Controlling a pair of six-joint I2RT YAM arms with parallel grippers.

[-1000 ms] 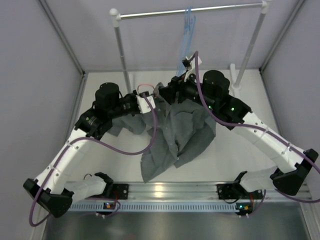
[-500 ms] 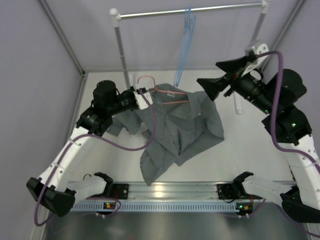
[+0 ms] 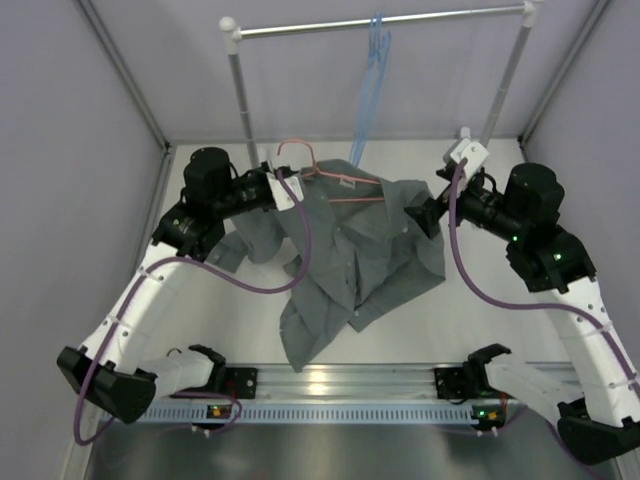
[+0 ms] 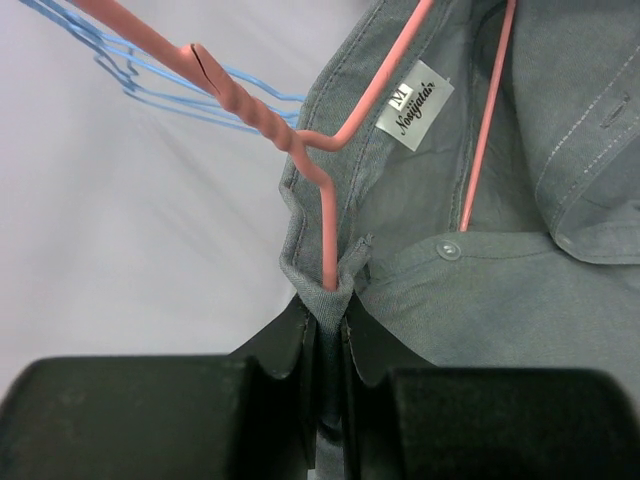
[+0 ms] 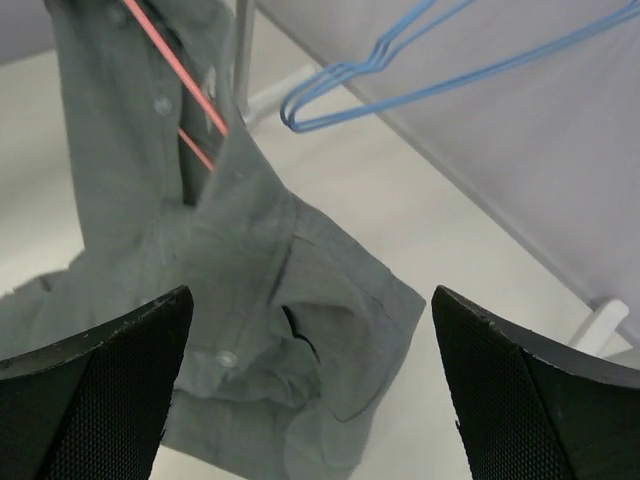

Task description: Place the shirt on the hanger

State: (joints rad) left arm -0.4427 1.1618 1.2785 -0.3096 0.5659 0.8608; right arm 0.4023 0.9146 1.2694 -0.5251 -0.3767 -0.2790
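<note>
The grey shirt [image 3: 365,250] hangs crumpled from its collar over the table, and its white neck label [image 4: 414,104] shows in the left wrist view. The pink hanger [image 4: 240,95] runs inside the collar, hook sticking out behind [image 3: 296,148]. My left gripper [image 4: 330,300] is shut on a fold of the collar, with the hanger's wire running into that fold. My right gripper [image 3: 425,215] is open beside the shirt's right shoulder, a little apart from it. In the right wrist view its fingers [image 5: 100,390] stand wide, with the shirt [image 5: 250,290] and the hanger [image 5: 175,62] beyond them.
A clothes rail [image 3: 380,20] on two white posts crosses the back of the table, and light blue hangers [image 3: 370,90] hang from it just behind the shirt. Grey walls close in both sides. A metal rail [image 3: 330,382] lies along the near edge.
My right gripper let go near the collar, swung out to the far right, then came back open to the shirt's right shoulder. The left gripper raised the collar and hanger slightly backward.
</note>
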